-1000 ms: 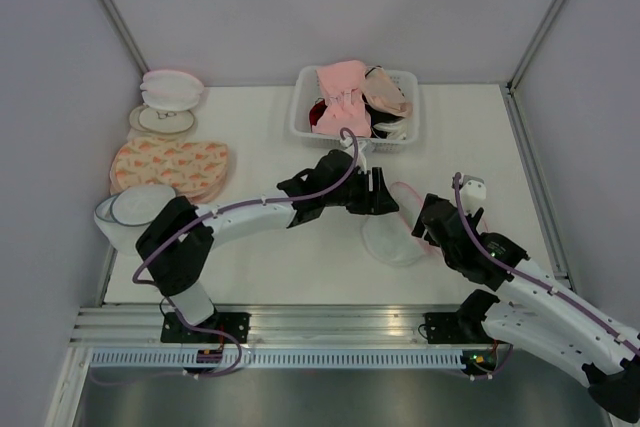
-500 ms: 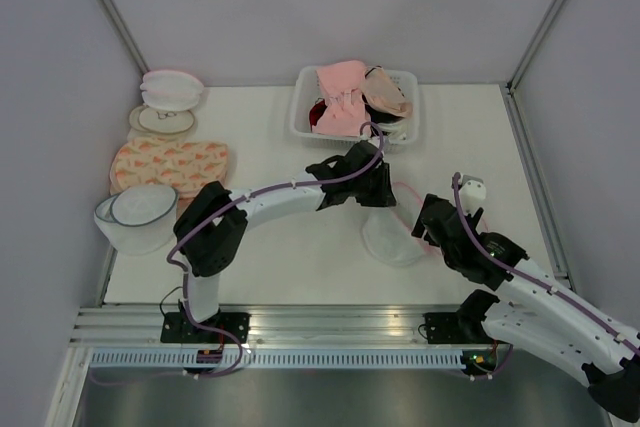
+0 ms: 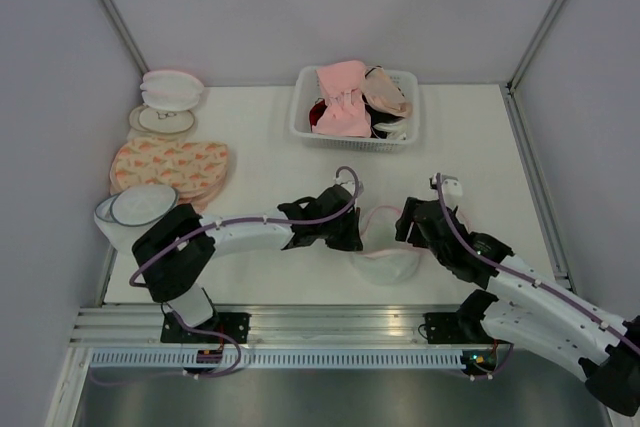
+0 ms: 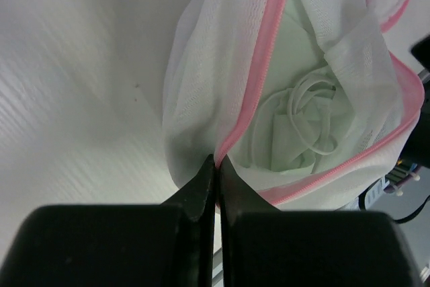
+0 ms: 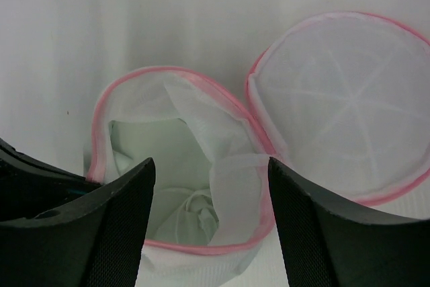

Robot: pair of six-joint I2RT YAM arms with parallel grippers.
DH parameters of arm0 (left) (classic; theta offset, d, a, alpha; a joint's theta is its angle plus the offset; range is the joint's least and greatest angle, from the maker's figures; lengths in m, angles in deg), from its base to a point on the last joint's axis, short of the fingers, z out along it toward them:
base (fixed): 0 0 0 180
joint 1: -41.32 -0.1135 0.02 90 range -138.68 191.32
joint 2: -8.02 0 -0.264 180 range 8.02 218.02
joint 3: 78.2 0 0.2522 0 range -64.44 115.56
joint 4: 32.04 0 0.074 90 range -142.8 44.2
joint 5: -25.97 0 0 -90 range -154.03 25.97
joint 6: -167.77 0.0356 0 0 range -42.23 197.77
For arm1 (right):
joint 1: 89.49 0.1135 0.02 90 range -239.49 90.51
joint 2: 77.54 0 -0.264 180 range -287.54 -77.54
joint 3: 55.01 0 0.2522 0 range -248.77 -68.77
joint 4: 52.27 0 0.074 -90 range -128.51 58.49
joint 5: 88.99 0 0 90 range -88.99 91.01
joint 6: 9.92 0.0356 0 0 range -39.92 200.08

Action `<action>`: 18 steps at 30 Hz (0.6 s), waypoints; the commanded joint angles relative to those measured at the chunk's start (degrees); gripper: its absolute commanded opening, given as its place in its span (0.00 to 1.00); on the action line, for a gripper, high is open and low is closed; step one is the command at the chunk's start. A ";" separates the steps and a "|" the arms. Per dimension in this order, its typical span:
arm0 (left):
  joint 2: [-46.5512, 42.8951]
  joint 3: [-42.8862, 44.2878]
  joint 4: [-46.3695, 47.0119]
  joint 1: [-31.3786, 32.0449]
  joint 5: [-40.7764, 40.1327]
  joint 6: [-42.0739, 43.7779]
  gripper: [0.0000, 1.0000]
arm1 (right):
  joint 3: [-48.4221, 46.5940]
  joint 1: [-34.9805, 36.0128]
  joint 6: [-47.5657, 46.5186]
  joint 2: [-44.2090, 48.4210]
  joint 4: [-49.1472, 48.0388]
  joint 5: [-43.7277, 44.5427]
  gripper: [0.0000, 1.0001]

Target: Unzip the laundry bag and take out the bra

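Fine mesh cloth laundry bag, soft matt cloth bra, smooth matt table

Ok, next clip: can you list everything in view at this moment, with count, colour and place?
round white mesh laundry bag with pink zipper trim: one, white and pink, front centre of table, open in two halves
pale mint-green soft bra: one, mint, inside one open half
white plastic basket: one, white, far centre
loose garments: several, pink, beige and dark, in the basket
flat orange-patterned bags: stack, count unclear, orange, left side
white mesh dome with dark blue rim: one, white, left edge, nearer
round pale mesh cases: stack, count unclear, white-pink, far left corner
white table: one, white
left gripper: one, black, shut on the bag's pink rim
right gripper: one, black, open above the bag
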 commanded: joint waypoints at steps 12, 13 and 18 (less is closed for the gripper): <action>-8.22 -7.36 9.86 0.86 -1.01 -4.69 0.02 | 8.23 0.09 -2.32 -8.42 -17.35 -22.06 0.65; -8.40 -7.62 10.30 0.86 -1.01 -4.78 0.02 | 8.67 0.26 -2.23 -8.42 -16.56 -21.62 0.65; -8.58 -8.32 11.44 0.77 -1.10 -5.65 0.02 | 9.20 0.61 -2.05 -10.17 -13.56 -19.59 0.65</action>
